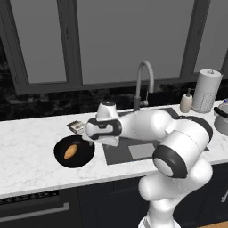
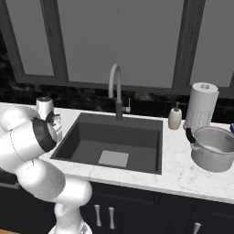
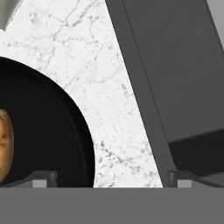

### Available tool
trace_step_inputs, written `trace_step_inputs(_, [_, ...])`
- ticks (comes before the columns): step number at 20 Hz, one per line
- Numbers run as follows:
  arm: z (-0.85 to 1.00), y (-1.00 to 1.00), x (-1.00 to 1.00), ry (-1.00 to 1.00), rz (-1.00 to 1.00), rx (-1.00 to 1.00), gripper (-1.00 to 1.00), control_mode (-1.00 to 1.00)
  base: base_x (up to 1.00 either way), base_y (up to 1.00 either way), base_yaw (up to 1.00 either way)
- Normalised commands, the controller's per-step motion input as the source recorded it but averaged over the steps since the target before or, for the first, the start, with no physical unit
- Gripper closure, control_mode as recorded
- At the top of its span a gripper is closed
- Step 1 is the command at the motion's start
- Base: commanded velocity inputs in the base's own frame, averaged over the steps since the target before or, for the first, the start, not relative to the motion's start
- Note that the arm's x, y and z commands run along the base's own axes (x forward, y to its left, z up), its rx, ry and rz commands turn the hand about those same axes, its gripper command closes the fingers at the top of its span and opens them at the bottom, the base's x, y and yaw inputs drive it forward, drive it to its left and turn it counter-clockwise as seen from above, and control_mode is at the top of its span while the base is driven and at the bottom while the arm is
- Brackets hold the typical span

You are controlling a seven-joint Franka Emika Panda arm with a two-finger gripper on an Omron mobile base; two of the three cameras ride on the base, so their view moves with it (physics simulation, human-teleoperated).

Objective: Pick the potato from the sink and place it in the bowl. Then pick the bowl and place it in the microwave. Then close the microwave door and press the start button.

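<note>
The orange-tan potato (image 1: 70, 152) lies inside the glossy black bowl (image 1: 82, 156), which stands on the white marble counter left of the sink (image 1: 133, 152). My gripper (image 1: 91, 140) hangs open over the bowl's right rim, with nothing between its fingers. In the hand view my gripper (image 3: 113, 179) points down at the strip of counter between the bowl (image 3: 48, 127) and the sink (image 3: 175, 87). The potato (image 3: 5, 144) peeks in at the left edge. The sink (image 2: 114, 141) basin is bare. The microwave and its door are out of view.
A gooseneck faucet (image 2: 116, 87) rises behind the sink. Right of it stand a soap bottle (image 2: 175, 118), a paper towel roll (image 2: 201, 107) and a steel pot (image 2: 215, 148). A small grey object (image 1: 76, 127) lies behind the bowl. Windows back the counter.
</note>
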Motion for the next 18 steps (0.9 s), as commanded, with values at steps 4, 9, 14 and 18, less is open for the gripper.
trace_step_inputs(4, [-0.10,0.11,0.10,0.03,0.00,-0.01,-1.00,-1.00,0.00,0.00,0.00])
trace_step_inputs(9, [-0.15,0.16,0.02,0.01,0.00,-0.02,-1.00,-1.00,0.00,0.00,0.00])
trace_step_inputs(14, [-0.25,0.13,0.03,0.01,0.00,-0.02,-1.00,-1.00,0.00,0.00,0.00])
trace_step_inputs(18, [-0.27,0.05,0.02,0.00,0.00,0.00,-1.00,-1.00,0.00,0.00,0.00])
